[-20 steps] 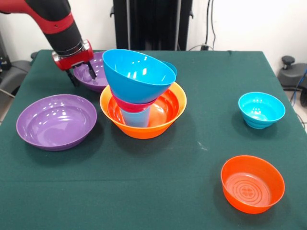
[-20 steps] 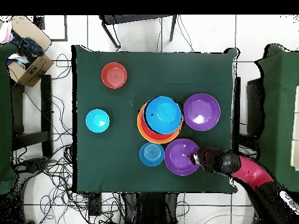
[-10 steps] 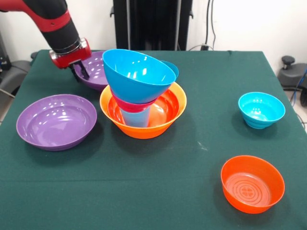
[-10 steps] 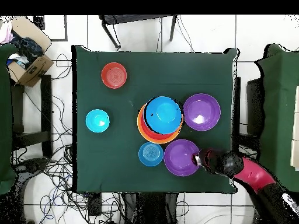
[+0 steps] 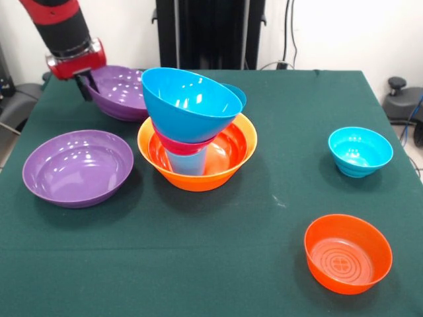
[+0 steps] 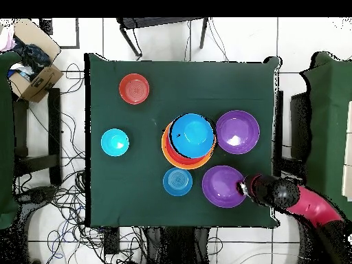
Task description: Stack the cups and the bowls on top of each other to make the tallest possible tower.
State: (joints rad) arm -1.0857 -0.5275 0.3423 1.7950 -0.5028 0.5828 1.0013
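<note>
Nearest on the green counter (image 5: 218, 264) sits a red-orange bowl (image 5: 347, 252), upright and alone, with a small cyan bowl (image 5: 360, 151) well apart behind it. On the other side rests a wide purple bowl (image 5: 78, 167), empty and flat on the cloth. Between them, about mid-counter, stands the tower (image 5: 196, 132): a large orange bowl (image 5: 198, 173) as base, a light blue cup (image 5: 186, 162) standing inside it, a magenta bowl (image 5: 183, 144) over the cup, and a big blue bowl (image 5: 190, 104) on top, tilted. Just behind the tower, the overhead view shows another small blue bowl (image 6: 178, 181). Farther back, the second purple bowl (image 5: 119, 92) is tipped, its outer rim at the tool (image 5: 84, 86), which appears clamped on that rim beneath the red and black arm (image 5: 63, 30).
</note>
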